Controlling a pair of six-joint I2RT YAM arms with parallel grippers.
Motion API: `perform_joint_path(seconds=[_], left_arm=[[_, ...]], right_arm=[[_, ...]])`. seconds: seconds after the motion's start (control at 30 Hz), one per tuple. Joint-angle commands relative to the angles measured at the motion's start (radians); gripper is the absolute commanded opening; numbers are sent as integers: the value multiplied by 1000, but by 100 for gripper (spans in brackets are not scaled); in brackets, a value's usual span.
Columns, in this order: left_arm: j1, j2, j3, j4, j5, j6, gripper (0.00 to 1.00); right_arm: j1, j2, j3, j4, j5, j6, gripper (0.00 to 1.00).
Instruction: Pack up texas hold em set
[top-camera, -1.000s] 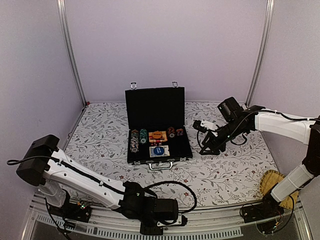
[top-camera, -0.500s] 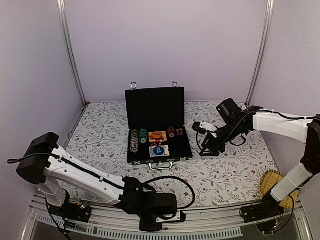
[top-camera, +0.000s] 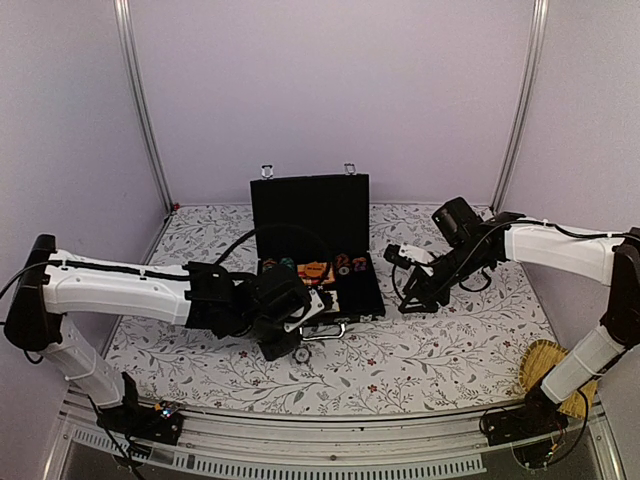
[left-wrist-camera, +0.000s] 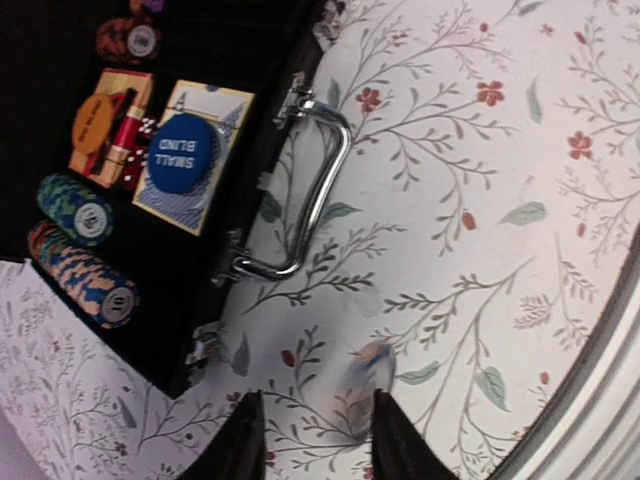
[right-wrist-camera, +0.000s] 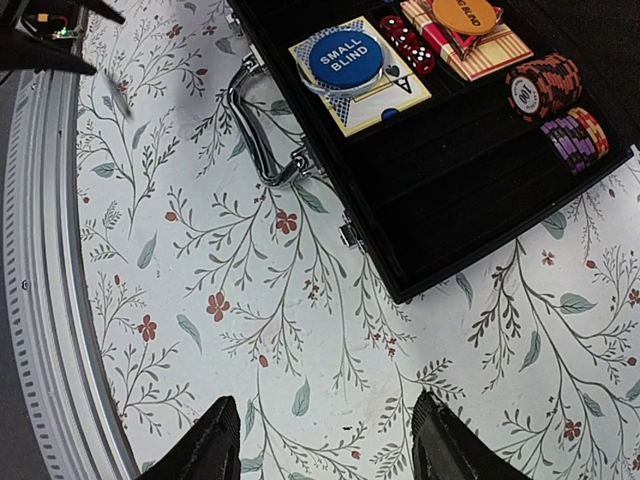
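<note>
The black briefcase (top-camera: 312, 212) stands open at the table's middle, lid upright, silver handle (top-camera: 322, 330) toward me. Inside lie chip stacks (left-wrist-camera: 85, 285), an orange disc (left-wrist-camera: 92, 120), red dice (right-wrist-camera: 405, 45) and a blue "small blind" disc (left-wrist-camera: 180, 152) on a card. My left gripper (top-camera: 298, 350) hovers open just in front of the handle (left-wrist-camera: 315, 190). A small blurred chip-like thing (left-wrist-camera: 368, 385) shows by its right fingertip; I cannot tell if it touches. My right gripper (top-camera: 408, 300) is open and empty, right of the case over bare cloth (right-wrist-camera: 325, 420).
The floral tablecloth (top-camera: 440, 350) covers the table. A woven yellow straw item (top-camera: 548, 365) lies at the near right by the right arm's base. A metal rail (top-camera: 400, 440) runs along the near edge. Frame posts stand at the back corners.
My left arm has swung up from the near edge rail to the front of the briefcase by its handle. The right arm has hardly moved.
</note>
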Motion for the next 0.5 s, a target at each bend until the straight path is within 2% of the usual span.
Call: perform_joint_path(seconds=[0.0, 0.17, 0.3, 0.37, 0.47], left_arm=[[88, 13, -21, 91, -128, 9, 36], [175, 58, -40, 176, -149, 40, 36], [194, 65, -63, 229, -101, 56, 38], [195, 55, -61, 235, 5, 55, 41], [193, 24, -58, 244, 270, 65, 48]], right_arm=[[-1, 25, 28, -12, -22, 4, 60], [-2, 25, 26, -14, -24, 3, 60], [-2, 18, 13, -13, -18, 2, 60], [-2, 13, 6, -13, -17, 1, 60], [-2, 7, 0, -12, -17, 1, 60]])
